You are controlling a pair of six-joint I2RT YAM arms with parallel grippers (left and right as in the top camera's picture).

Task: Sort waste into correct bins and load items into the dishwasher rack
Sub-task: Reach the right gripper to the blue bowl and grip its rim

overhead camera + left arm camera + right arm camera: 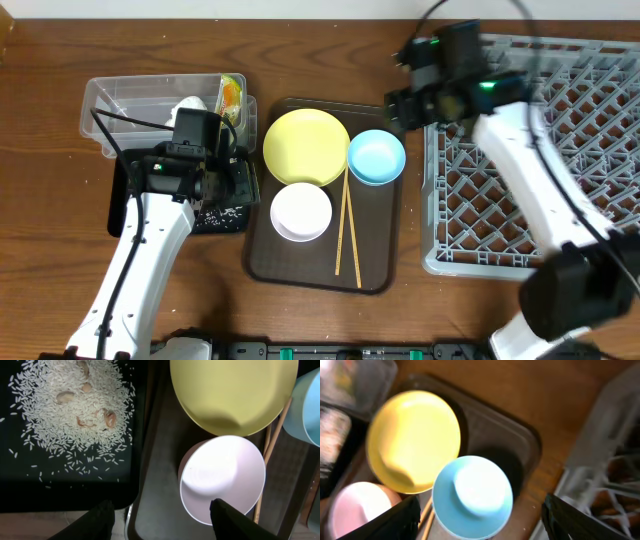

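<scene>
Rice [70, 415] in black tray [30, 495]

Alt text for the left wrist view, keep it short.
White rice with a few brownish scraps lies scattered in a black tray at left. Beside it on a dark brown tray sit a yellow plate, a white-pinkish bowl, chopsticks and the edge of a light blue bowl. The left arm's open fingers frame the bottom edge, holding nothing.

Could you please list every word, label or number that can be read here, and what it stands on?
No text can be read.
The wrapper in the clear tub: any print is too small to tell.
The yellow plate, blue bowl, white bowl and rack: no markings seen.
</scene>
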